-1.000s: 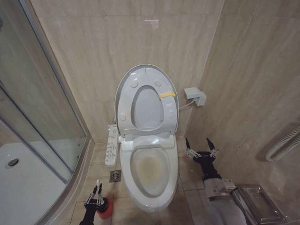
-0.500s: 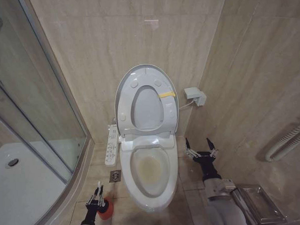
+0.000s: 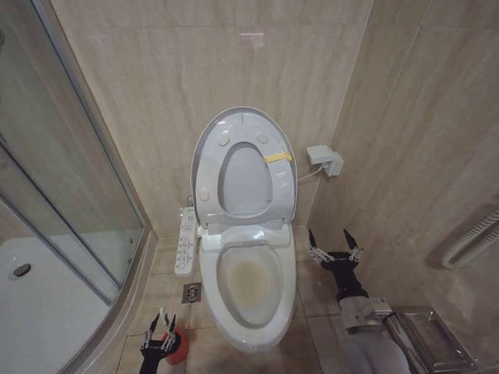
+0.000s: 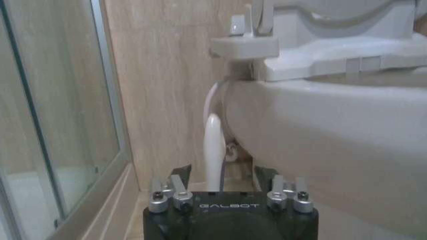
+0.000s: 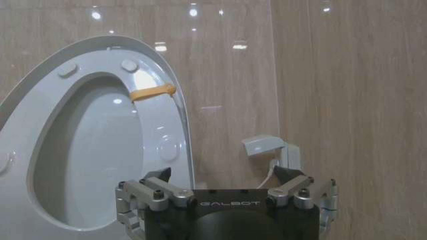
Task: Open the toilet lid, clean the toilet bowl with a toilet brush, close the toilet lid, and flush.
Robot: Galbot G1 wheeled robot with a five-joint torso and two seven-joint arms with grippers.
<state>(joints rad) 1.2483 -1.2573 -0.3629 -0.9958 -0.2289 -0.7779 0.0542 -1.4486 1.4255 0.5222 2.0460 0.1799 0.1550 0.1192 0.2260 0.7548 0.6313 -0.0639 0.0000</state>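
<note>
Brush [image 3: 164, 317] sits at lower left of the head view, thin white handle upright in the red holder [image 3: 179, 346] on the floor, just left of the toilet bowl [image 3: 249, 288]. Left gripper [image 3: 157, 340] is right at it: in the left wrist view the handle [image 4: 213, 150] stands between the spread fingers [image 4: 179, 176], contact not clear, so released, the fingers still opening. Bowl sits centre frame, yellowish-brown stain inside. Toilet lid [image 3: 208, 147] and seat [image 3: 274, 182] both raised against the back wall, yellow tag [image 3: 277, 157] on the seat. Control panel [image 3: 186, 241] left of the bowl. Right gripper [image 3: 333, 248] hovers right of the bowl, fingers spread wide, grasping nothing. Glass shower door [image 3: 50, 171] at frame left.
</note>
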